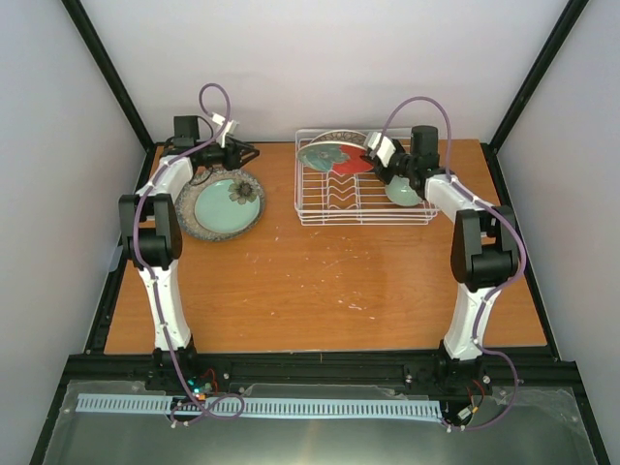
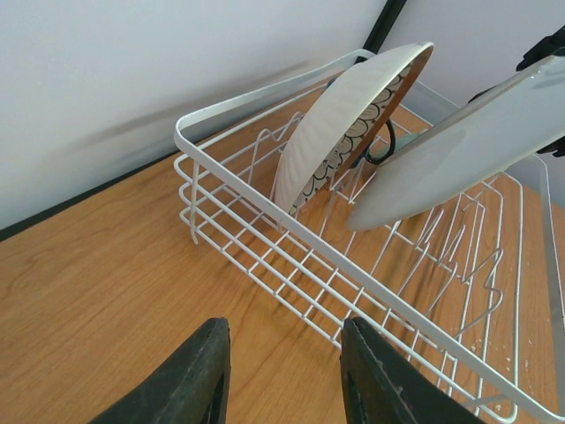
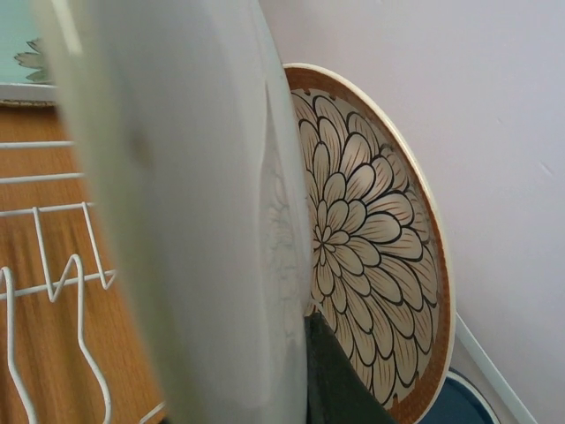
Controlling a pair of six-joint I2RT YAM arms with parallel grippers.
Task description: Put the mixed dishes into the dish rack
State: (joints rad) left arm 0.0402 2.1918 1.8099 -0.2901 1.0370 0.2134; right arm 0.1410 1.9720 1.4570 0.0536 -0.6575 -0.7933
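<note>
Teal-and-red plate tilts over the white wire dish rack, clamped at its rim by the right gripper at 3 o'clock, with the red-rimmed petal plate slotted upright just beside. Left gripper hangs open, empty, near the rack.

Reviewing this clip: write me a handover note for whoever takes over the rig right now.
Left gripper: open, empty, pointing at the rack from its left side.
Right gripper: shut on a teal-and-red plate, held tilted over the rack, not yet slotted.
Done: petal plate stands in the prongs; green cup appears to sit in the rack.
Left: seat the held plate, then load the teal plate and the grey plate under it, stacked on the table left of the rack.
</note>
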